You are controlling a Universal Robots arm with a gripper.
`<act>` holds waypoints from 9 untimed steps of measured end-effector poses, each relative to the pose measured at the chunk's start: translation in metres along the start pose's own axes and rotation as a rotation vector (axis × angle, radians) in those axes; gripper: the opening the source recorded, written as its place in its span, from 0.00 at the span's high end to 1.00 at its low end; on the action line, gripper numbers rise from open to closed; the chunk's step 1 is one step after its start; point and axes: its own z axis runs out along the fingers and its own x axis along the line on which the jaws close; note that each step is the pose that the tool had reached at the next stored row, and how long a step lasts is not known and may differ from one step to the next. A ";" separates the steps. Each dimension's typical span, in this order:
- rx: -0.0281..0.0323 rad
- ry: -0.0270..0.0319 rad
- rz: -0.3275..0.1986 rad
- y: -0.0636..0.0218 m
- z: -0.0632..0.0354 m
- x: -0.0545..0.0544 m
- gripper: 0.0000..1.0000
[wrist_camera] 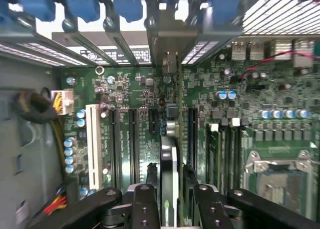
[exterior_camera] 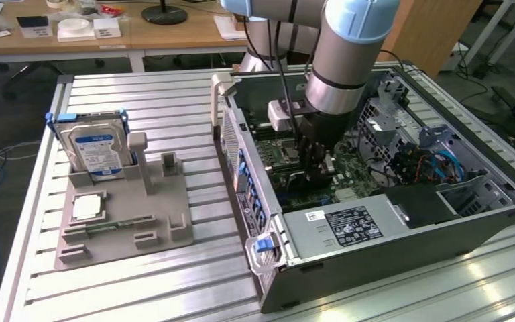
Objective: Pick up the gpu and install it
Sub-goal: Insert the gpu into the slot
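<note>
At the exterior view's left you see the silver hard drive with its blue-white label (exterior_camera: 96, 149) standing upright in the grey plastic parts holder (exterior_camera: 119, 225), which lies on the ribbed aluminium desk (exterior_camera: 168, 114). At about six o'clock from the drive, a small square silver processor chip (exterior_camera: 88, 207) lies flat in the same holder.

Moving right, you reach the open grey computer case (exterior_camera: 391, 235), lying on its side with the green motherboard (exterior_camera: 280, 157) exposed. The arm's black gripper (exterior_camera: 316, 171) reaches straight down into the case, over the board.

From the wrist view, you look along the thin flat dark circuit card, the gpu (wrist_camera: 169, 164), which stands on edge between the two black fingers (wrist_camera: 145, 209) of the gripper (wrist_camera: 170, 209). It lines up with the long black expansion slots on the motherboard (wrist_camera: 140, 104), and its far end points at twelve o'clock towards the slotted rear wall of the case (wrist_camera: 280, 19). The jaws sit just beside the card on either side; you cannot tell whether they clamp it.
</note>
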 end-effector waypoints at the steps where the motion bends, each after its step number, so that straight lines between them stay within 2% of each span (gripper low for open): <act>1: 0.0002 0.0002 0.000 0.0000 -0.0046 0.000 0.67; 6: 0.0020 0.0002 0.000 -0.0002 -0.0261 0.000 0.67; 9: 0.0034 0.0002 0.000 -0.0001 -0.0263 0.000 0.68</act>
